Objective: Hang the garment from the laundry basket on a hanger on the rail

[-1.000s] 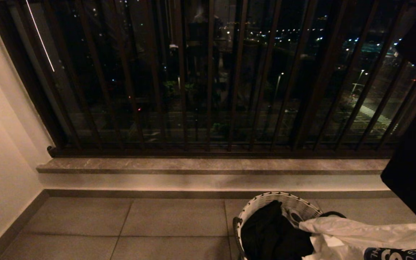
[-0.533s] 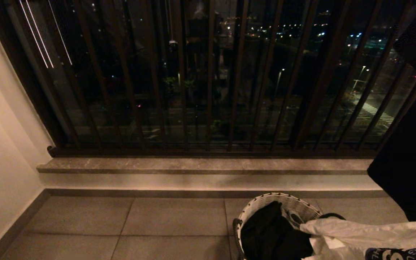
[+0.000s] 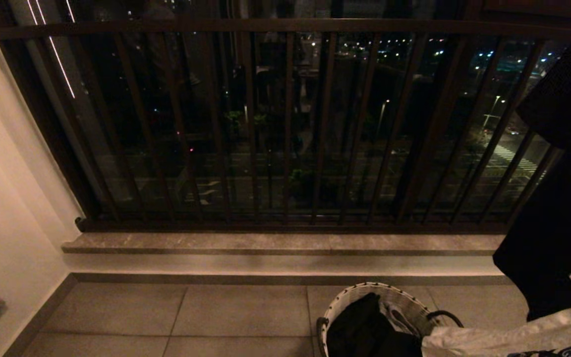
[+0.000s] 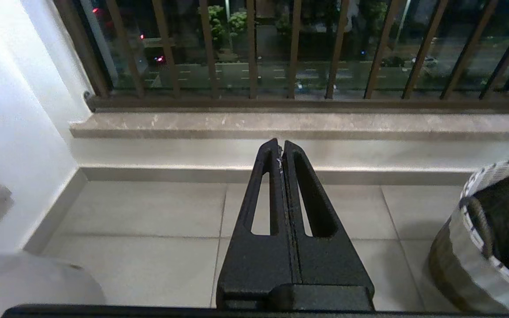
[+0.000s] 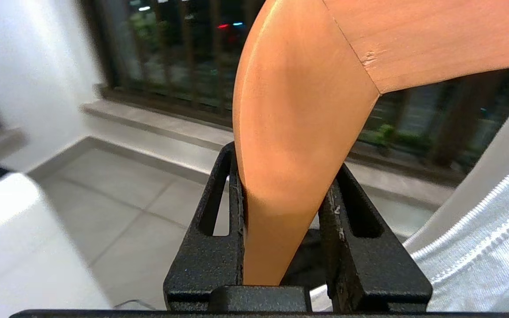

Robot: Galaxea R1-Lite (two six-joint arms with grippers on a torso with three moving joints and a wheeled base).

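My right gripper is shut on the wooden hanger, whose curved arm stands between the two fingers. The white garment hangs beside it, and in the head view the white garment shows at the lower right, over the laundry basket's edge. The laundry basket stands on the floor tiles with dark clothes inside. It also shows at the side of the left wrist view as the laundry basket. My left gripper is shut and empty, parked above the floor. The rail is out of view.
Dark brown window bars with a round top bar stand behind a stone sill. A black cloth hangs at the right. A pale wall closes the left side. Grey floor tiles lie left of the basket.
The whole head view has slid downward, so the camera has moved. The window's top bar has come into view. The basket and white garment sit lower in the picture.
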